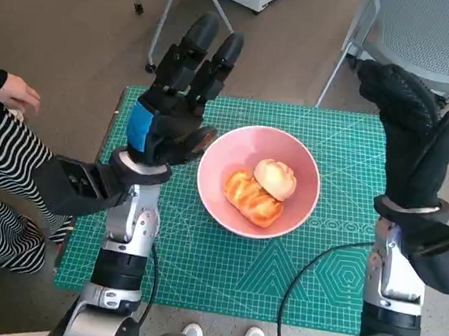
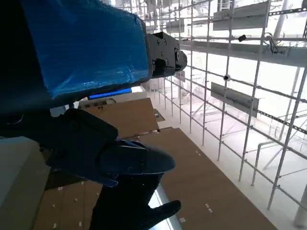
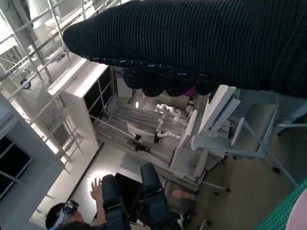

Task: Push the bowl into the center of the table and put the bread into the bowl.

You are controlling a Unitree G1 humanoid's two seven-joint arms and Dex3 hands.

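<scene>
Pink bowl [image 1: 221,185] holds bread [image 1: 252,198] lying diagonally beside a bun [image 1: 275,178].

left robot hand [image 2: 91,120]: blue-taped back fills the near corner, black fingers [image 2: 129,160] spread, holding nothing | camera tilted up off the worktop | behind: white metal lattice framework [image 2: 240,86] against bright light | brown wooden panels [image 2: 192,182] | second dark hand [image 2: 139,211] partly showing beyond the fingers
</scene>
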